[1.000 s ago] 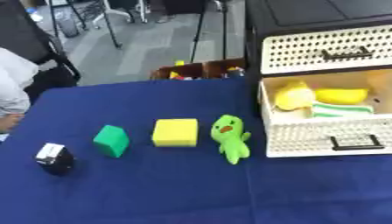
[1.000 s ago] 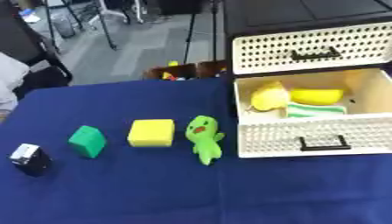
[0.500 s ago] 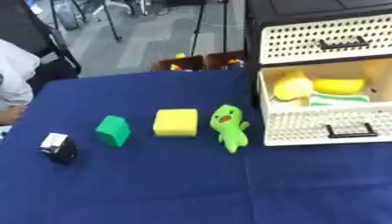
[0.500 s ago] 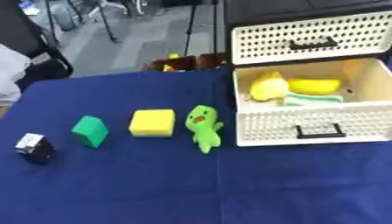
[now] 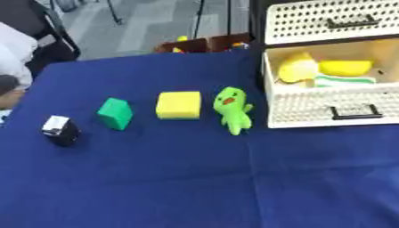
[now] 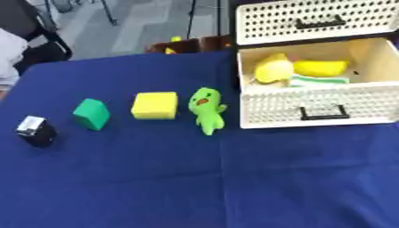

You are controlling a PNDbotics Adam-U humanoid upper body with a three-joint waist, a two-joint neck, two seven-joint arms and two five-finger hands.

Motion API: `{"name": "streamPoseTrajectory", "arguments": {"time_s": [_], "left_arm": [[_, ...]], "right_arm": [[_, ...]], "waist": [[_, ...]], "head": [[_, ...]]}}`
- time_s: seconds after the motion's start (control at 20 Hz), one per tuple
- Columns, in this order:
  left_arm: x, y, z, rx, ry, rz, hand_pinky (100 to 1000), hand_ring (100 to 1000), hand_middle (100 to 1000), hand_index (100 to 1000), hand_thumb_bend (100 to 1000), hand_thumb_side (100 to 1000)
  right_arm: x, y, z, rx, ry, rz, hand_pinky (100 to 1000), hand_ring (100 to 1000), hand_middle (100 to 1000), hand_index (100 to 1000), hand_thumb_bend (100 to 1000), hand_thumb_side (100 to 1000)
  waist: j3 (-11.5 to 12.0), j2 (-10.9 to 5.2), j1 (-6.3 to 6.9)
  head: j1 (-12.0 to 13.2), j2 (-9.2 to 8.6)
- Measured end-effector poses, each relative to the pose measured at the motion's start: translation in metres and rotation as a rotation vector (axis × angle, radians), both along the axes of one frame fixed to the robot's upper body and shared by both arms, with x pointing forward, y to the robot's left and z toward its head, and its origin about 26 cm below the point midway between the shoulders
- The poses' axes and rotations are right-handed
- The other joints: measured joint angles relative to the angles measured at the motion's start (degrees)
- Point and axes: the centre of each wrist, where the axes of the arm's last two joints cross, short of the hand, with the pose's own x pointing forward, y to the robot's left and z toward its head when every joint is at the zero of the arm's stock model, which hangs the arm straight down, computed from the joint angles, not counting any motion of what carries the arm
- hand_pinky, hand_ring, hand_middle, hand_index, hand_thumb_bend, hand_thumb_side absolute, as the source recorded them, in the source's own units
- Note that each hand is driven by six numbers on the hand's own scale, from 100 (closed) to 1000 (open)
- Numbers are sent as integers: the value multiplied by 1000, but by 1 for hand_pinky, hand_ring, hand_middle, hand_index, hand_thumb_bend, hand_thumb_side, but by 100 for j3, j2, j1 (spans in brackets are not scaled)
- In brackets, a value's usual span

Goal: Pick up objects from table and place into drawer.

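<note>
Neither of your hands shows. On the blue table (image 5: pixel 156 187), left to right: black box (image 5: pixel 60 131), green block (image 5: pixel 115 113), yellow sponge (image 5: pixel 178 105), green plush toy (image 5: pixel 233 110), beside the open drawer (image 5: pixel 327 106).

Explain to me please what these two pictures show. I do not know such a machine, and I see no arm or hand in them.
Both pictures come from one stereo camera in the head of a humanoid robot: one from its left eye, one from its right, at the same moment, looking down at its work table. So they are nearly the same. The robot has two arms with hands, but neither hand shows in either view, so nothing is held.

On the blue table cloth lie four things in a row: a small black and white object, a green block, a yellow block and a green plush toy. To the right stands a white perforated drawer, pulled open. Inside it lie yellow items and something striped green and white. The four things are to go into that drawer.
</note>
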Motion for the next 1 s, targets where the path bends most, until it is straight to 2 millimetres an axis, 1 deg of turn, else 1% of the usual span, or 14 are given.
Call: {"name": "streamPoseTrajectory", "arguments": {"time_s": [0.05, 0.15, 0.2, 0.3, 0.5, 0.7, 0.75, 0.95, 1.0], "left_arm": [[2, 2, 1, 19, 18, 3, 793, 873, 898, 1000, 709, 803], [7, 6, 3, 51, 53, 10, 805, 885, 904, 1000, 716, 759], [9, 8, 4, 65, 74, 15, 819, 898, 911, 1000, 712, 713], [14, 13, 6, 97, 121, 28, 832, 909, 908, 1000, 705, 676], [23, 19, 10, 169, 219, 65, 870, 942, 915, 1000, 688, 625], [33, 20, 12, 247, 292, 96, 899, 968, 919, 1000, 684, 584], [35, 19, 12, 268, 308, 103, 906, 973, 922, 1000, 690, 579], [42, 16, 11, 361, 371, 128, 926, 992, 946, 1000, 799, 591], [44, 15, 11, 385, 382, 135, 926, 993, 947, 1000, 803, 591]], "right_arm": [[0, 0, 0, 1, 0, 1, 622, 745, 707, 831, 100, 1000], [0, 0, 0, 2, 1, 1, 620, 743, 704, 827, 100, 1000], [0, 0, 0, 3, 1, 1, 618, 742, 702, 826, 100, 1000], [0, 0, -1, 4, 1, 2, 617, 741, 700, 826, 100, 1000], [0, 0, -2, 9, 2, 4, 614, 738, 695, 824, 100, 1000], [1, 1, -2, 11, 3, 5, 611, 736, 690, 822, 100, 1000], [1, 1, -2, 12, 3, 5, 610, 735, 689, 821, 100, 1000], [1, 1, -4, 18, 5, 9, 609, 733, 683, 819, 100, 1000], [1, 2, -4, 17, 5, 10, 609, 733, 683, 819, 100, 1000]], "waist": [[-3, 2, 2], [-12, 13, 11], [-23, 27, 15], [-45, 45, 19], [-79, 80, 23], [-117, 129, 34], [-122, 143, 37], [-155, 182, 54], [-161, 184, 62]], "head": [[1, -2], [6, -14], [10, -30], [24, -66], [65, -150], [139, -222], [154, -241], [259, -270], [316, -280]]}}
